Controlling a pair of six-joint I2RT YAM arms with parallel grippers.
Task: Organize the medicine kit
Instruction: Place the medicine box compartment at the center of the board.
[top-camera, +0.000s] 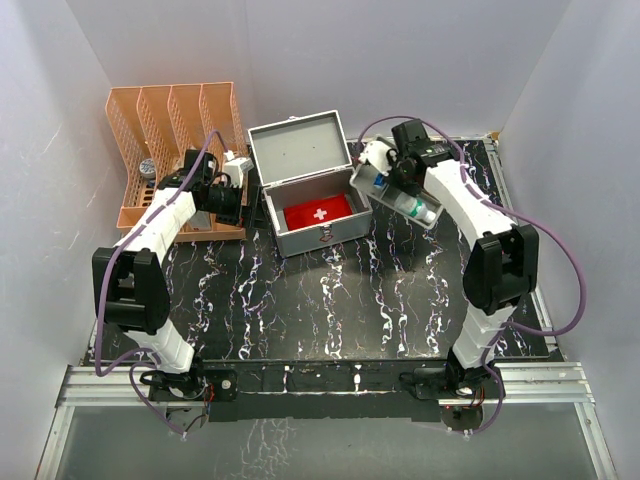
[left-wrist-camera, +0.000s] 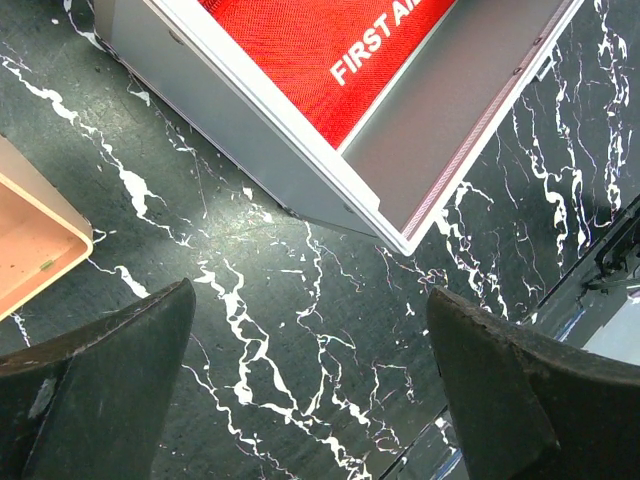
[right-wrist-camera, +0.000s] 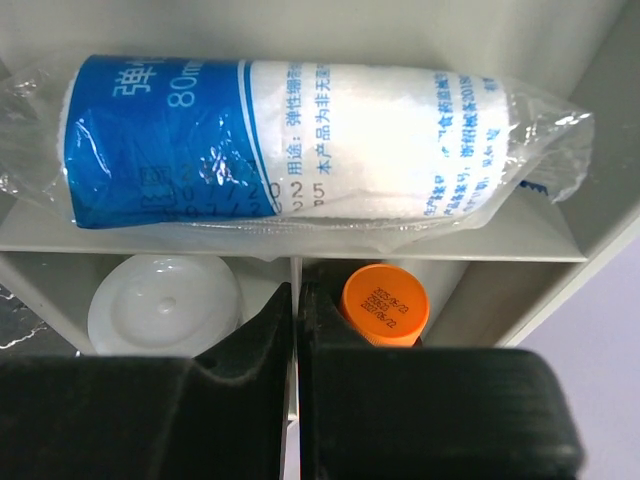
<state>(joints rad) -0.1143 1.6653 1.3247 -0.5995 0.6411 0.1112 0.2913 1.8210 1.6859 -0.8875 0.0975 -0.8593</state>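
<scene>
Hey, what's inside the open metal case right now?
A red first-aid pouch lies flat in the metal case; anything under the pouch is hidden.

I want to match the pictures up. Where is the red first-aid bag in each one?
Top external: red first-aid bag lies inside the open silver case, centre.
Left wrist: bag at the top edge, in the case.
Right wrist: not in it; it shows the grey tray.
Shared landmark: the silver case, top and left wrist views.
</scene>
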